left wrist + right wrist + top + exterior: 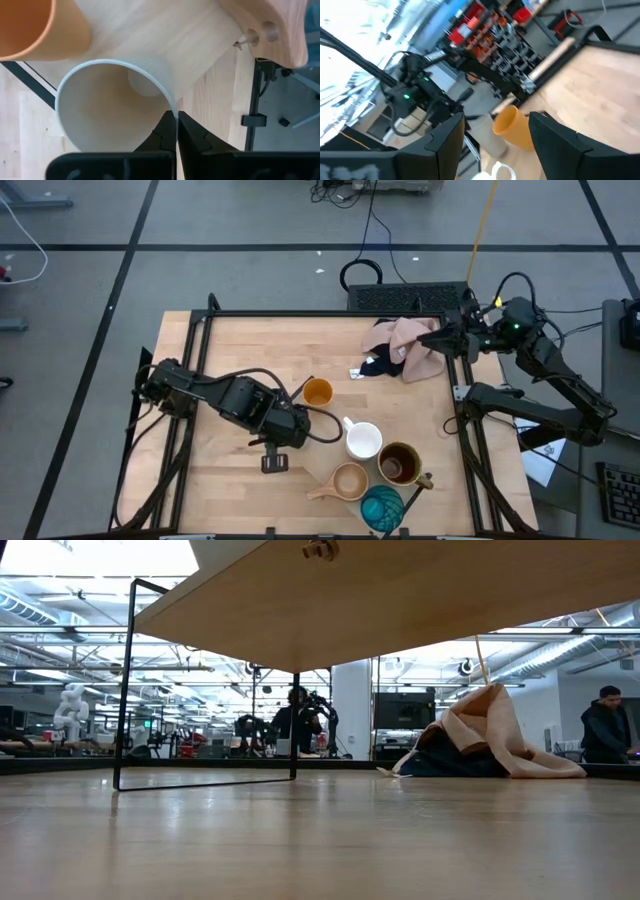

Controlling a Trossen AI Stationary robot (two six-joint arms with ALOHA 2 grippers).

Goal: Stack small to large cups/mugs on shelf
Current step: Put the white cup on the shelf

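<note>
At the board's middle, left gripper (176, 131) pinched shut on the pale cup's (107, 107) rim, orange cup (317, 392) just beside, right gripper (440, 337) part open, empty, at far right edge.

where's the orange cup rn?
High view: the orange cup stands mid-shelf, just beyond the left gripper, with the white handled mug to its near right.

robotics lab: other robot arms (310, 710), white humanoid (72, 705), parts bins (490, 30).

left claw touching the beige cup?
Touching. Left wrist view: left claw is shut on the rim of the beige cup, one finger each side.
</note>
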